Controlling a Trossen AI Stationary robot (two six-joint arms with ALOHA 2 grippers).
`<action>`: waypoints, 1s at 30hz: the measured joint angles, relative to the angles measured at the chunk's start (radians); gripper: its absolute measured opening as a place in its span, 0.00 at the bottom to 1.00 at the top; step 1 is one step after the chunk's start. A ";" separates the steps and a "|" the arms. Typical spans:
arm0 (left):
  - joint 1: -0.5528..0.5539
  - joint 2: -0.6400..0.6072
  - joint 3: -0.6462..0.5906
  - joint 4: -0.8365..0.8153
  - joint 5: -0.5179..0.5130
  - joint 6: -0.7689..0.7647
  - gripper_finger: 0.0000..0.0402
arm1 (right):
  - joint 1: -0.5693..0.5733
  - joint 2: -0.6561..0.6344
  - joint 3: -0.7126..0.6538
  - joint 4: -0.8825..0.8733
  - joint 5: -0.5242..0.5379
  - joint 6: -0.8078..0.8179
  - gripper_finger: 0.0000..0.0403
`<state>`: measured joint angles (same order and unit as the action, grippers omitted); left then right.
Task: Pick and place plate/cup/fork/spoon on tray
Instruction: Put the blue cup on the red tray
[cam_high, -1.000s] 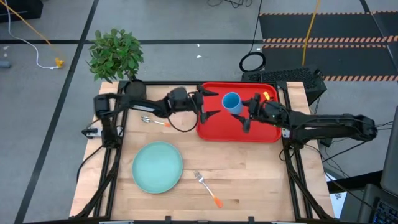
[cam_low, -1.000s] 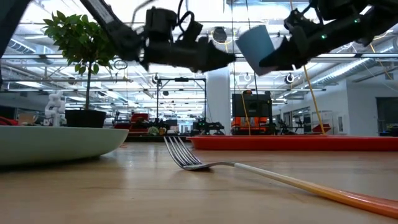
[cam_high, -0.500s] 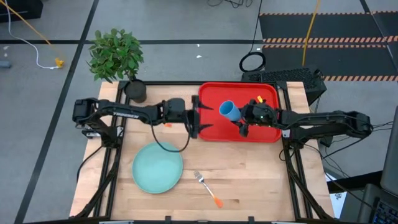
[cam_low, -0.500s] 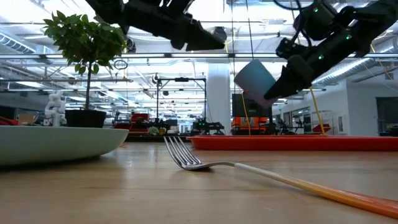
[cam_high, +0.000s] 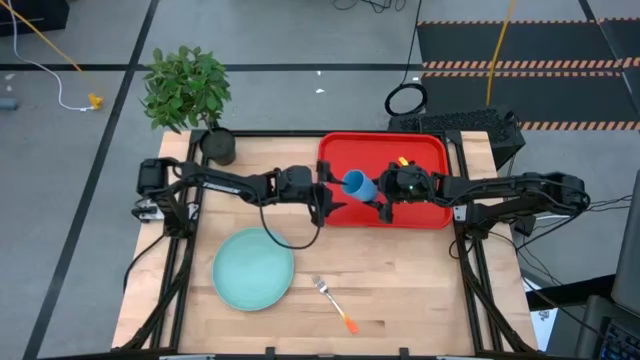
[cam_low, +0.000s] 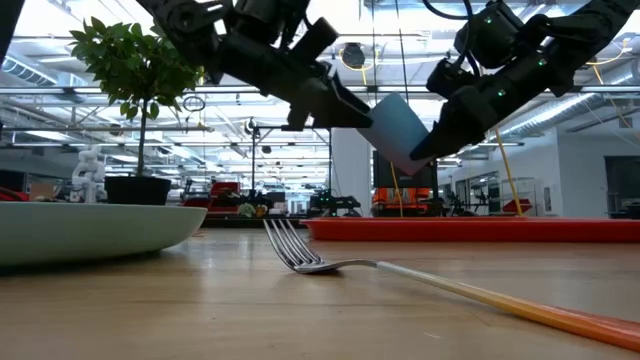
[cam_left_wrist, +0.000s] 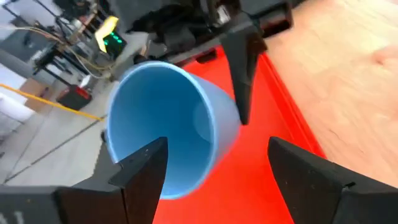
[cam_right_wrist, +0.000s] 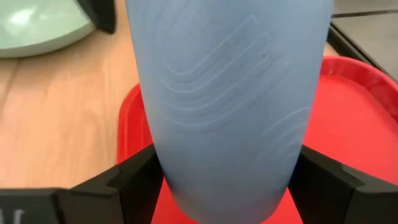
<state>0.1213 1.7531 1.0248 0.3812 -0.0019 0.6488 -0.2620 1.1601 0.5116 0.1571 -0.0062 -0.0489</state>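
Note:
My right gripper (cam_high: 382, 193) is shut on the blue cup (cam_high: 355, 185), held above the left part of the red tray (cam_high: 425, 205). My left gripper (cam_high: 324, 199) is open at the tray's left edge. Its fingers (cam_left_wrist: 144, 171) stand at the cup's mouth (cam_left_wrist: 158, 124); I cannot tell whether they touch it. The teal plate (cam_high: 253, 268) lies flat on the table in front of the left arm. The fork (cam_high: 335, 303) lies flat to its right, near the front edge. The spoon is out of sight. My right gripper pinches the cup's outer wall (cam_right_wrist: 186, 168) between its two fingers (cam_right_wrist: 134, 177), toward the closed end. It comes from the table's right, slanting down. The cup is lifted clear of the tray and tilted, its mouth turned toward my left gripper.
A potted plant (cam_high: 217, 147) stands at the table's far left corner. Bare wood lies to the right of the fork and in front of the tray. In the low view the fork (cam_low: 300, 255) and the plate (cam_low: 90, 230) lie close to the camera.
My right gripper has carried the cup down and toward the table's left, from the tray's middle to its left part, and the cup has tipped with its mouth further toward my left gripper. My left gripper has shifted a little toward the near edge and now slants down at the cup.

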 joint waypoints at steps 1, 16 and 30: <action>0.000 0.010 0.000 0.021 0.001 0.003 0.68 | 0.000 0.001 0.002 0.002 0.000 -0.001 0.70; -0.001 0.030 0.001 0.033 0.002 0.090 0.47 | -0.001 -0.003 0.003 -0.011 -0.003 -0.023 0.69; -0.001 0.030 0.001 0.033 0.004 0.107 0.17 | 0.000 -0.003 0.002 -0.010 0.003 -0.049 0.71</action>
<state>0.1204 1.7828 1.0260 0.4137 0.0021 0.7562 -0.2623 1.1567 0.5134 0.1468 -0.0029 -0.0982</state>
